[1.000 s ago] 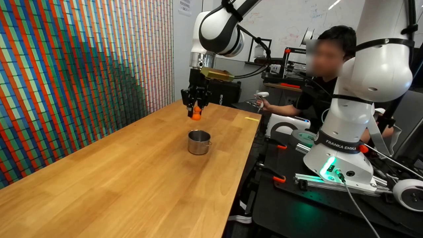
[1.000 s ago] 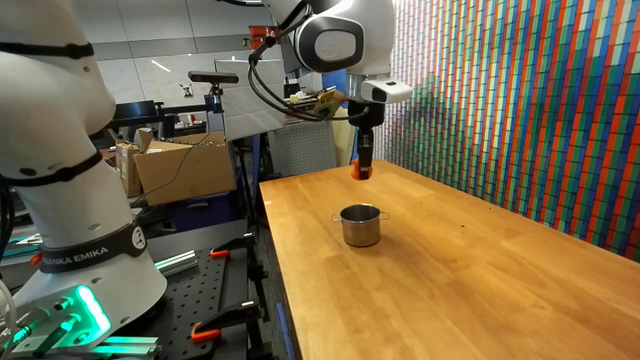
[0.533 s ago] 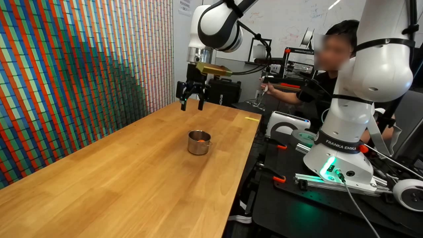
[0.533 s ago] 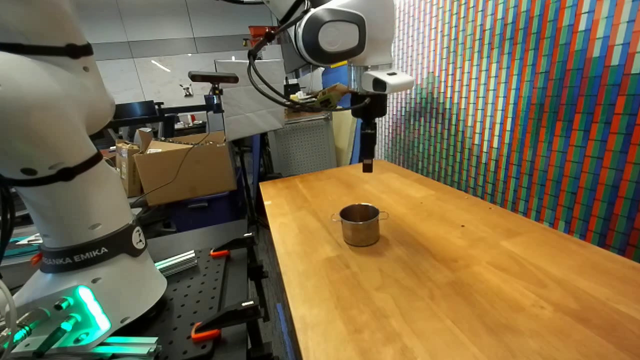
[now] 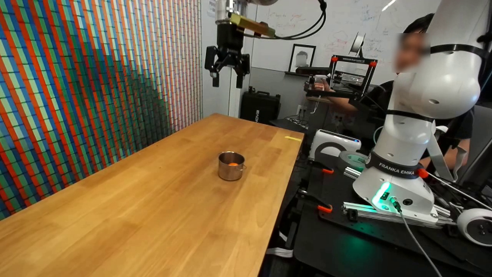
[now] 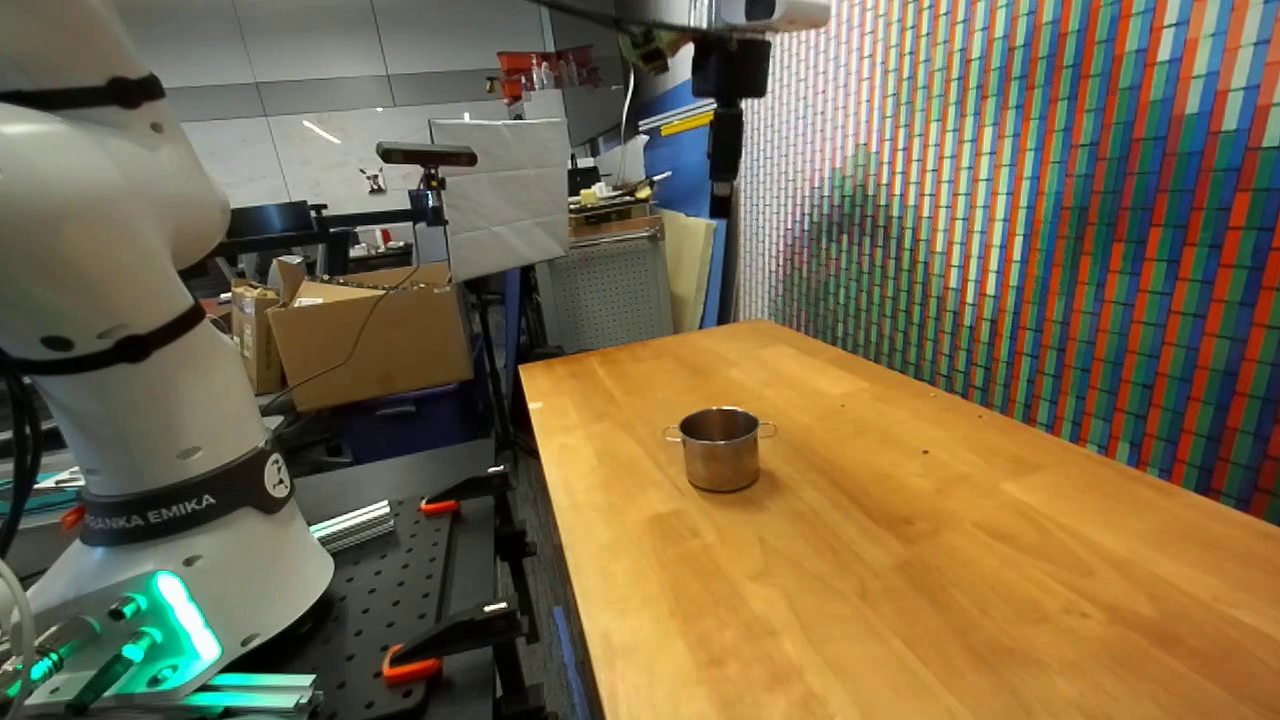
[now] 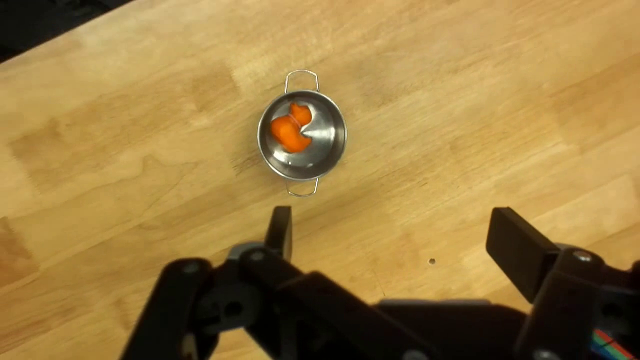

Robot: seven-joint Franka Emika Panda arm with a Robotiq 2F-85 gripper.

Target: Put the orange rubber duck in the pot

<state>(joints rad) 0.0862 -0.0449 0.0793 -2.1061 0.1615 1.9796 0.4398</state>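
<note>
One base band (image 5: 396, 169) reads "FRANKA EMIKA"; the empty hand (image 5: 227, 82) gapes wide; the pot (image 7: 327, 142) holds the duck (image 7: 289, 135).

I've got a long wooden table (image 5: 153, 200) here, a super loud red-green-blue striped wall (image 6: 1000, 250) alongside it, and a scribbled-on whiteboard (image 5: 346, 19) with a bright streak of light (image 5: 389, 5) up top.
</note>
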